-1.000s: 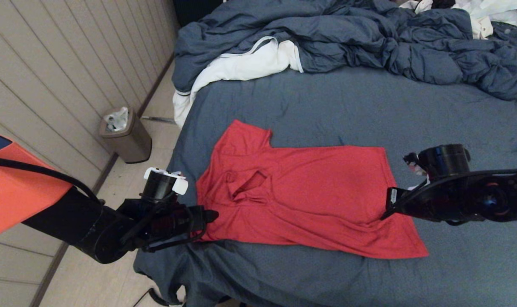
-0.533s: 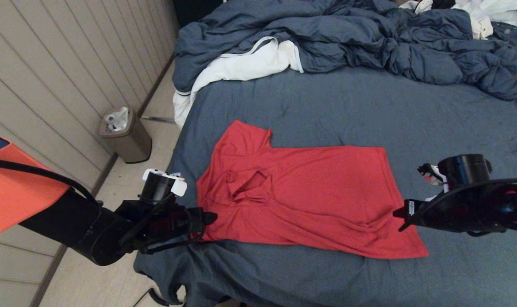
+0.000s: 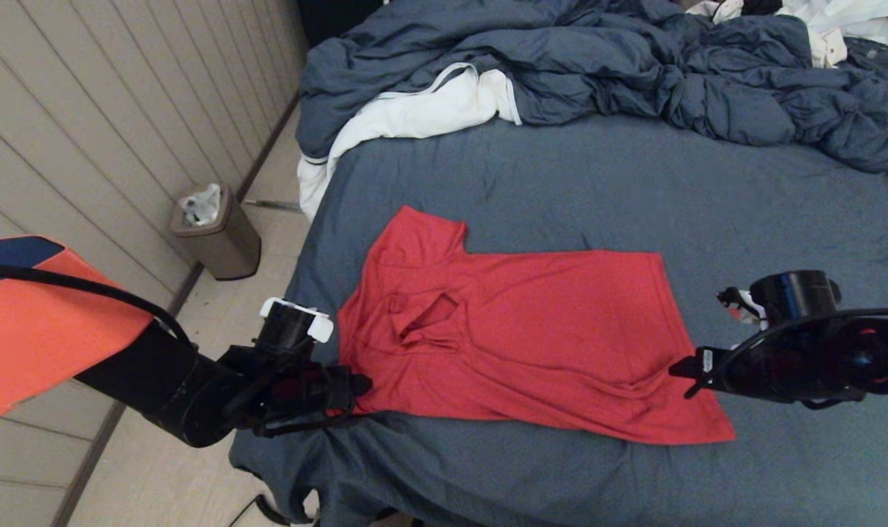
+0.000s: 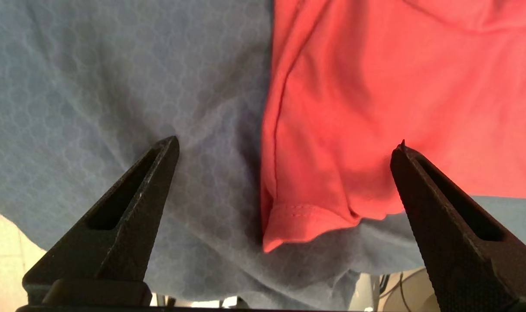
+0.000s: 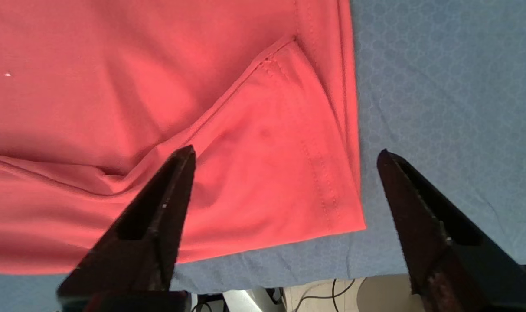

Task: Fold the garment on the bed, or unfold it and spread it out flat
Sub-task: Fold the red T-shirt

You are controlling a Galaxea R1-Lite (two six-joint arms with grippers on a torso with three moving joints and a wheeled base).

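Head view shows you the right gripper (image 3: 679,367) has just let go of the garment's (image 3: 517,337) hem corner and backed off, fingers apart like the left gripper (image 3: 362,382) by the sleeve, leaving it lying nearly flat on the bed (image 3: 634,183).

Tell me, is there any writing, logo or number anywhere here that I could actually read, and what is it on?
None can be read.
The red T-shirt lies plain side up on the bed; no print or tag shows.
A small white sticker on the right gripper: too small to read.
The bin by the wall carries no visible label.
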